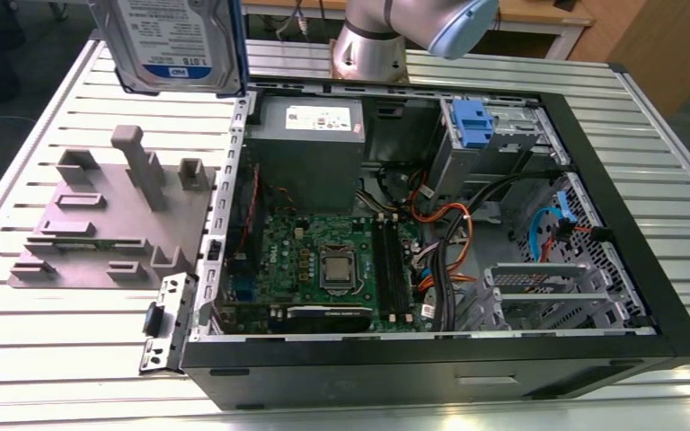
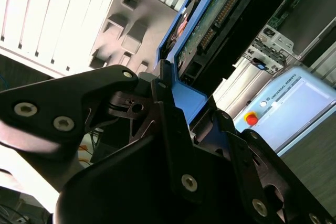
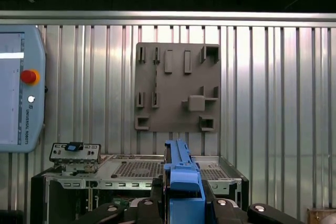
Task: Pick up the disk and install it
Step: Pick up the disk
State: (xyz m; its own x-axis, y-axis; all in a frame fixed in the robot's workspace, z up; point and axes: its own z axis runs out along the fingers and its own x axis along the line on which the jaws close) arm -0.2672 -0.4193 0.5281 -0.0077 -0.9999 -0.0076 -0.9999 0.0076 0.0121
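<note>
Closest in both wrist views are the black links of the gripper (image 2: 189,100), its fingers (image 2: 160,85) pressed in on either side of the blue end handle of the disk (image 2: 210,19). It looks firmly clamped, with no gap at the handle.

From there the disk runs straight out away from the gripper, its long axis in line with the fingers and the handle end nearest them.

From across the room, in the exterior view, the disk (image 1: 177,40) hangs upright in the air, long axis roughly vertical. It is above and just beyond the far corner of the open computer case (image 1: 441,359), on the exterior view's left, and clear of the case.

That view gives you the white-and-blue label face. The second wrist view gives the other side, the green circuit board and its connector row. In the first wrist view the disk (image 3: 181,177) is seen edge-on, a thin blue strip.

Beside the case, on the exterior view's left, a grey fixture plate (image 1: 93,224) lies on the slatted metal table (image 1: 33,359). Inside the case, a blue bracket (image 1: 471,117) sits in the far drive bay, with a grey power supply (image 1: 309,144) near it.
</note>
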